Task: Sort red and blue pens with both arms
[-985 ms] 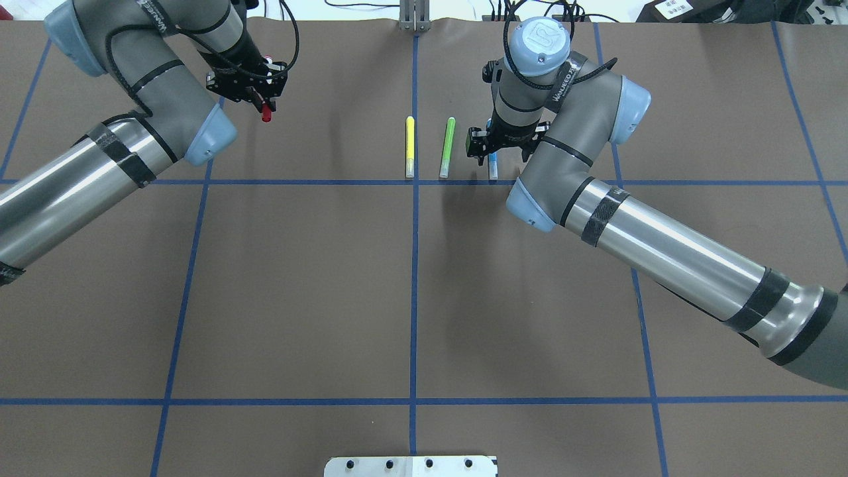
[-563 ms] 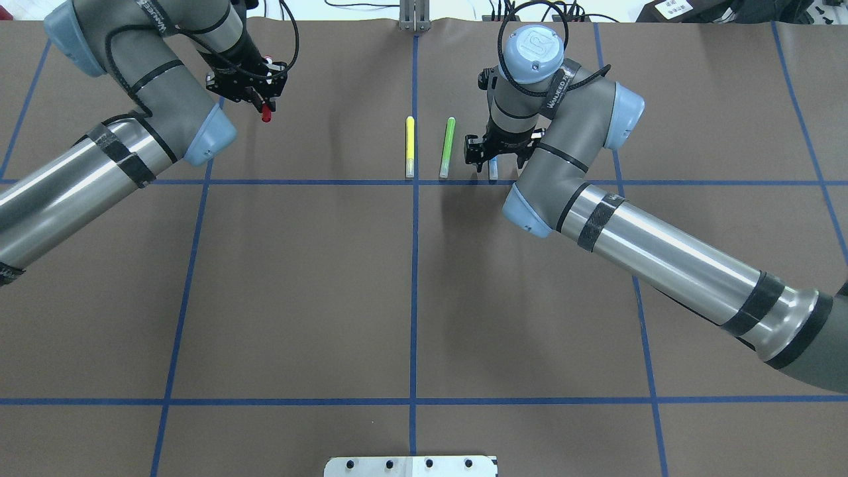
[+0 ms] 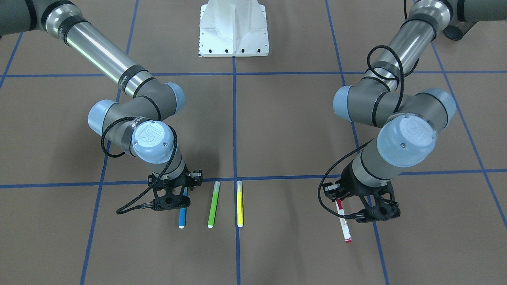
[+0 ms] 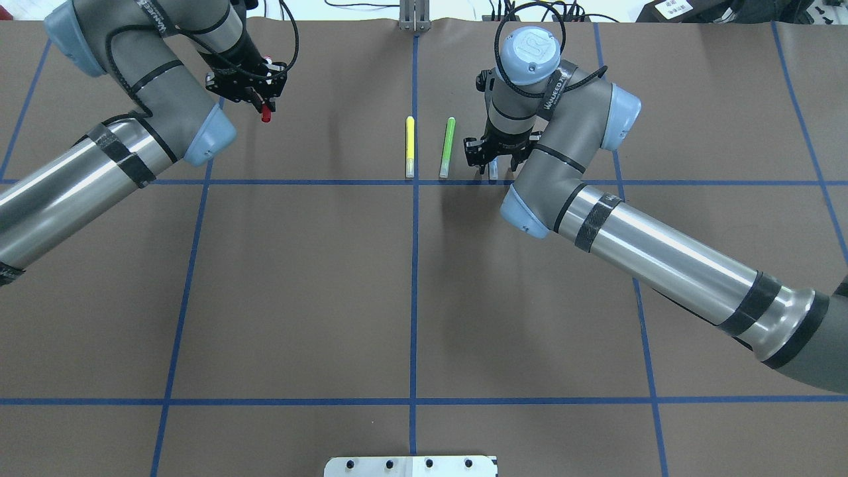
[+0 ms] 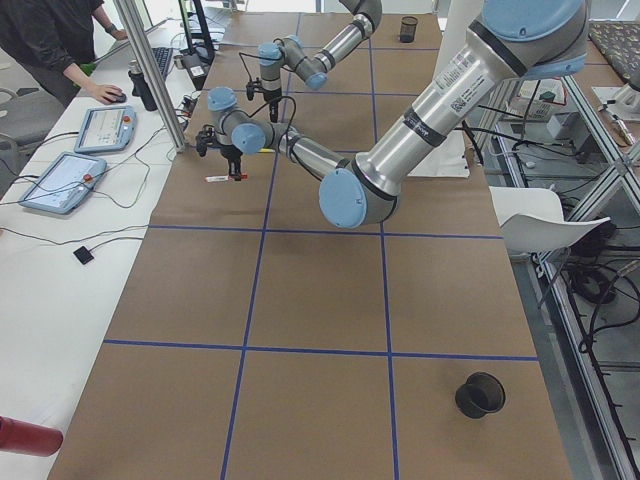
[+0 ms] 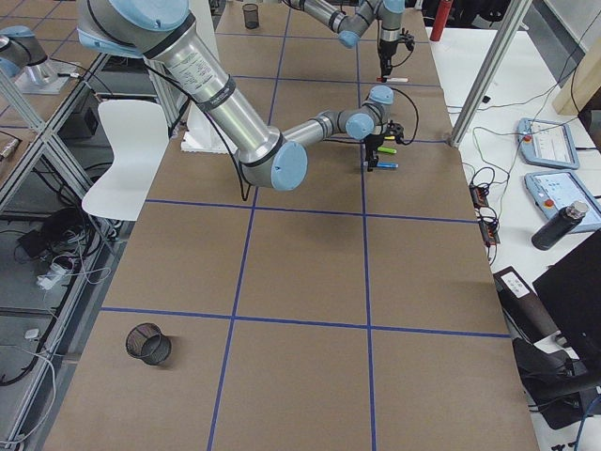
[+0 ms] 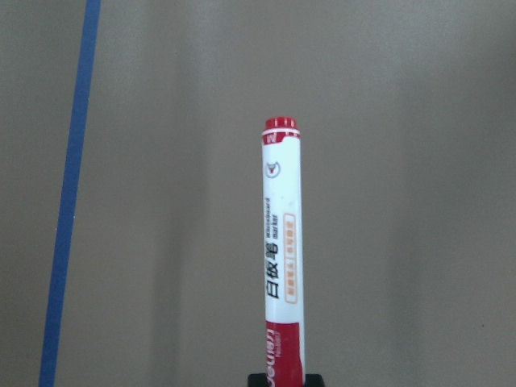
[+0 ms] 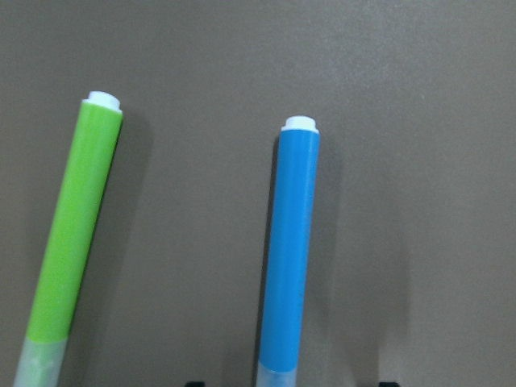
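Black print on the red pen [image 7: 281,266] reads 白板笔.

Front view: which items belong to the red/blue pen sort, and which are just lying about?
Job:
red pen
blue pen
left arm
right arm

Lying about:
green marker
yellow marker
white pedestal

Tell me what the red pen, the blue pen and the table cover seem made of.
Red pen: glossy plastic, white barrel with printed label. Blue pen: smooth plastic with a soft sheen, cap translucent. Table cover: matte brown sheet, probably paper or vinyl; cannot tell which.
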Robot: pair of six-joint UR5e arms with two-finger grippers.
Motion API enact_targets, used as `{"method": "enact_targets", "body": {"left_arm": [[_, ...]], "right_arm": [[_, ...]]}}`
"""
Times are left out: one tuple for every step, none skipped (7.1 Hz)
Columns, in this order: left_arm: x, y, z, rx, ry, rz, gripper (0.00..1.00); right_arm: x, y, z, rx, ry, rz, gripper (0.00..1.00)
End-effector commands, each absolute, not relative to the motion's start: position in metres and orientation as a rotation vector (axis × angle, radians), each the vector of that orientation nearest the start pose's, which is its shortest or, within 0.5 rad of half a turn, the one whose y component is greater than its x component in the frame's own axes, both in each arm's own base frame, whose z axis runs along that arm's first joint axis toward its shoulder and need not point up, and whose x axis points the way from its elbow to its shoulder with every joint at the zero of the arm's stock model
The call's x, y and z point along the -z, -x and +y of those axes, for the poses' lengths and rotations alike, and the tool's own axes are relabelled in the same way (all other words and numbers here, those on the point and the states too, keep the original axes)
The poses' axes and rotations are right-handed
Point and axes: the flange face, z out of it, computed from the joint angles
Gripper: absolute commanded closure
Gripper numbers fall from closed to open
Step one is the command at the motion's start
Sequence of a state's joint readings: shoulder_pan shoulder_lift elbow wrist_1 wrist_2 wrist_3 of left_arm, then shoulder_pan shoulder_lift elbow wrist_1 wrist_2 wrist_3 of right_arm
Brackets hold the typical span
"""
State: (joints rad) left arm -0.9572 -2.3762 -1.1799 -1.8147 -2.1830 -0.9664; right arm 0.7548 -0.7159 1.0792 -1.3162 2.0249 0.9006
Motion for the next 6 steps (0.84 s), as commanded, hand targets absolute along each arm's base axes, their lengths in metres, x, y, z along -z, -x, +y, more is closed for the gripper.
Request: {"method": "enact_targets", "body": {"left_arm": [[-0.302,-0.395,-0.693,0.129,-0.031,0.868,1.0],[-0.303,-0.395,-0.693,0.129,-0.03,0.867,1.0],[-0.302,-0.395,-0.693,0.129,-0.031,0.868,1.0],[-0.303,-0.395,-0.693,0.129,-0.03,0.867,1.0],[-0.303,-0.395,-0.693,0.129,-0.03,0.867,1.0],[-0.302,-0.395,-0.693,0.129,-0.03,0.867,1.0]], "right_arm": [[-0.319,0.536,-0.627,0.059,-0.062,-0.744,0.45],[-0.318,0.537,-0.628,0.058,-0.063,-0.745,0.51],[-0.318,0.537,-0.628,0.058,-0.062,-0.744,0.75],[-0.317,0.537,-0.628,0.058,-0.064,-0.746,1.0],[-0.316,0.536,-0.628,0.056,-0.064,-0.748,1.0],[-0.303,0.536,-0.631,0.055,-0.071,-0.763,1.0]]}}
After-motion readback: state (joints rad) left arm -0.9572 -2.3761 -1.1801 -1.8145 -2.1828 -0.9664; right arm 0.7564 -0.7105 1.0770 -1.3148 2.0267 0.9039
